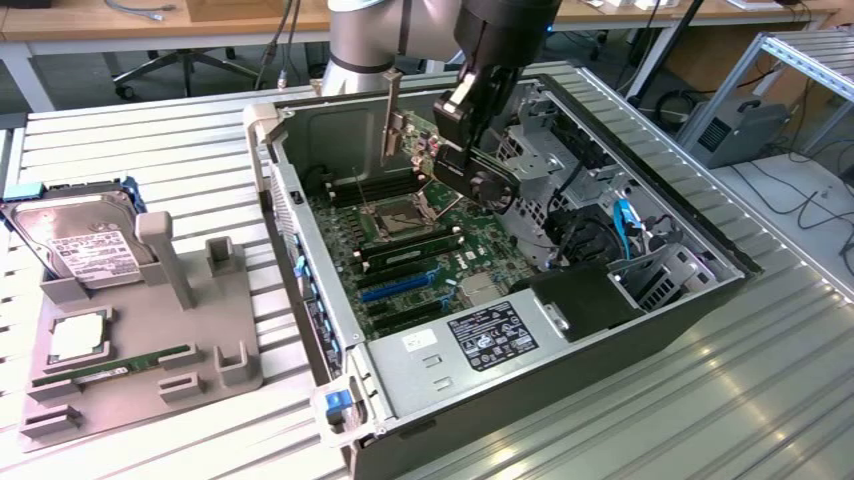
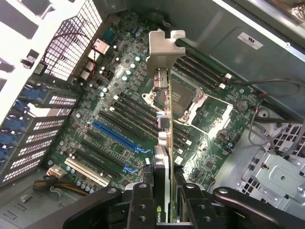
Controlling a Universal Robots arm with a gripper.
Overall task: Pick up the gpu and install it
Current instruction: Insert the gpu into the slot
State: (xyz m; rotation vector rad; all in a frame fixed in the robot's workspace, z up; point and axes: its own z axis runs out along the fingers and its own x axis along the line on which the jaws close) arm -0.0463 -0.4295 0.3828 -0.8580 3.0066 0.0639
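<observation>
The gpu [image 1: 474, 180] hangs in the air inside the open computer case [image 1: 667, 300], over the motherboard [image 1: 414, 250]. My gripper [image 1: 454, 140] is shut on it from above. Its silver end bracket [image 1: 391, 112] points toward the case's far wall. In the wrist view the gpu [image 2: 167, 124] is seen edge-on, its bracket [image 2: 164, 47] farthest from the camera, clamped between my gripper's [image 2: 166, 207] black fingers [image 2: 141, 205]. It hovers above the processor socket [image 2: 183, 98], beside the black slots and the blue slot [image 2: 119, 136], touching none of them.
A grey holder tray [image 1: 174, 330] at the exterior view's left carries a hard drive [image 1: 87, 245], a processor [image 1: 80, 335] and a memory stick [image 1: 114, 368]. The power supply [image 1: 494, 335], drive cage [image 1: 661, 280] and cables [image 1: 621, 225] crowd the case's right end.
</observation>
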